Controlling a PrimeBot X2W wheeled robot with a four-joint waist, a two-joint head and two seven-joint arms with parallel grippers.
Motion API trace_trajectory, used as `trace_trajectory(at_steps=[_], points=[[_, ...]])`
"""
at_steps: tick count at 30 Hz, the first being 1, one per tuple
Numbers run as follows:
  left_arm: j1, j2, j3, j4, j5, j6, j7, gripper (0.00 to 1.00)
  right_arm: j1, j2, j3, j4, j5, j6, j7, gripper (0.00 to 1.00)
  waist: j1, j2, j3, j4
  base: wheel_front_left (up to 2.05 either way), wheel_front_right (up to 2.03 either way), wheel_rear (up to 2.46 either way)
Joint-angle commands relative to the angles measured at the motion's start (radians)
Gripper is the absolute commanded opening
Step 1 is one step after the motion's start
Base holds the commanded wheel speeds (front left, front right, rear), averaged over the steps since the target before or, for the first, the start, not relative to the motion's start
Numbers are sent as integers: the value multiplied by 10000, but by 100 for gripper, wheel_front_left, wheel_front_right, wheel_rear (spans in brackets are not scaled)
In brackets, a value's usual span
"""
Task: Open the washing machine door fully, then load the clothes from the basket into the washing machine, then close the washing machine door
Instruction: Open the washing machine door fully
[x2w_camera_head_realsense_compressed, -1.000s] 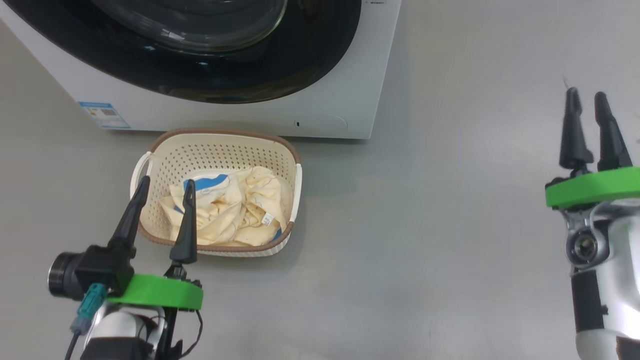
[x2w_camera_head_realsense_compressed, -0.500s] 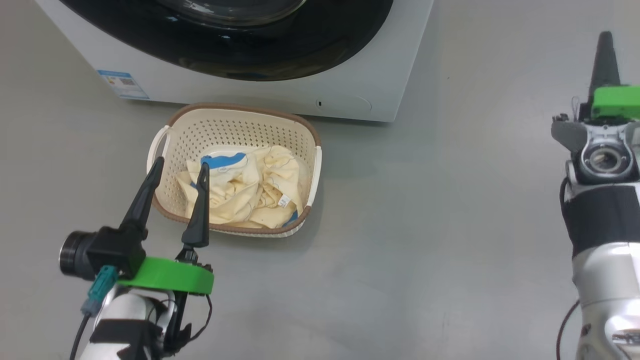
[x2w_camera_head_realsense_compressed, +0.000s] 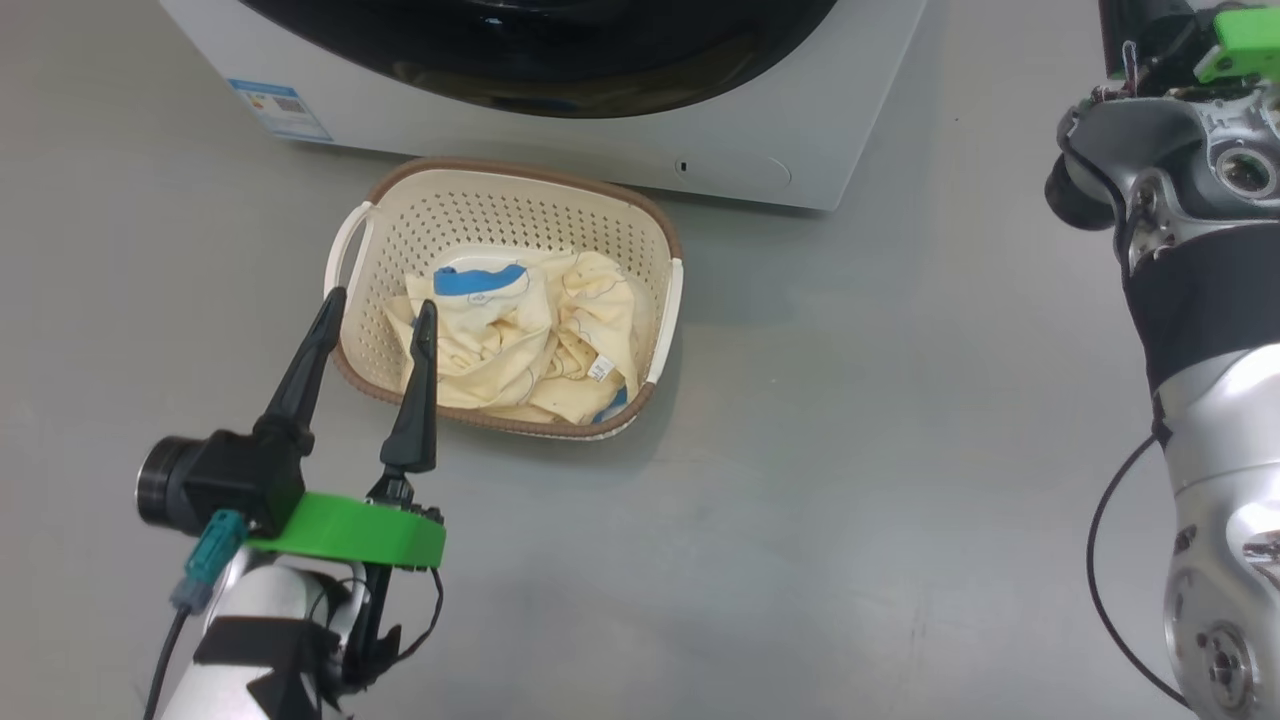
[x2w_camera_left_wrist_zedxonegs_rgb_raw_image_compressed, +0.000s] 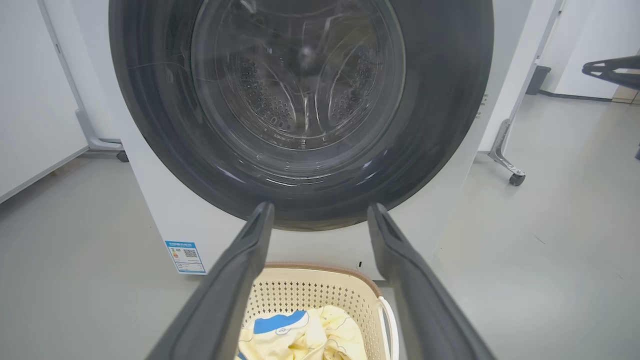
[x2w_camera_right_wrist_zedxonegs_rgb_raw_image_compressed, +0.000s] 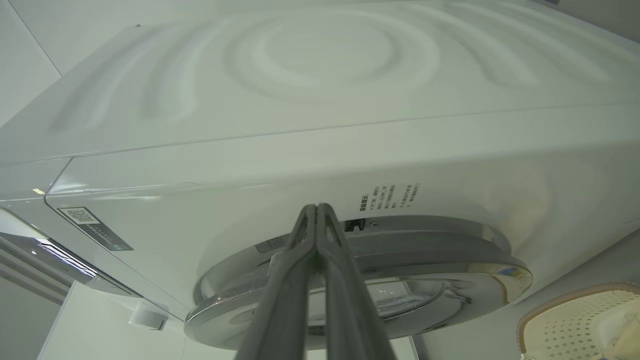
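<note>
Since the door (x2w_camera_left_wrist_zedxonegs_rgb_raw_image_compressed: 305, 90) sits flush on the washing machine (x2w_camera_left_wrist_zedxonegs_rgb_raw_image_compressed: 165, 215) front, it is read as shut. The steel drum is seen through the glass bowl. A blue sticker (x2w_camera_left_wrist_zedxonegs_rgb_raw_image_compressed: 185, 256) is noted at the front's 7 o'clock corner.

Basket (x2w_camera_head_realsense_compressed: 500, 200) is placed on the grey floor (x2w_camera_head_realsense_compressed: 850, 450), just off the machine's front, at 6 o'clock of the door in the head view. Clothes (x2w_camera_head_realsense_compressed: 530, 340) are bunched inside it, blue collar patch at 11 o'clock of the pile, white tag at 4 o'clock.

Left gripper (x2w_camera_head_realsense_compressed: 381, 298) is held wide, nothing between the fingers. It is parked at 7 o'clock of the basket, with the tips overlapping the near rim in the head view. Height above the rim cannot be told. In the left wrist view the fingers are aimed at the door's bottom edge.

Right gripper (x2w_camera_right_wrist_zedxonegs_rgb_raw_image_compressed: 317, 206) is pinched fully together, nothing held. In its wrist view the tips are lined up on the door's silver edge (x2w_camera_right_wrist_zedxonegs_rgb_raw_image_compressed: 400, 260) where it meets the white panel; contact cannot be told. Right arm (x2w_camera_head_realsense_compressed: 1200, 300) is seen at 2 o'clock of the head view, well apart from the basket.
</note>
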Motion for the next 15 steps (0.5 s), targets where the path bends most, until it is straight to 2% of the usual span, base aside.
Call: trace_trajectory(at_steps=[1, 9, 15], points=[[-301, 155, 340, -329, -70, 6, -109, 100, -545, 55, 229, -273, 84, 16, 128, 0, -2, 0, 45, 55, 0, 0, 0], [-443, 138, 225, -407, -147, 6, -109, 100, -1889, 55, 1116, 444, 143, 16, 606, 0, -2, 0, 315, 358, 0, 0, 0], [-608, 77, 78, -455, -145, 6, -109, 100, -2891, 50, 1719, 1540, -135, 16, 731, 0, -2, 0, 564, 634, 0, 0, 0]])
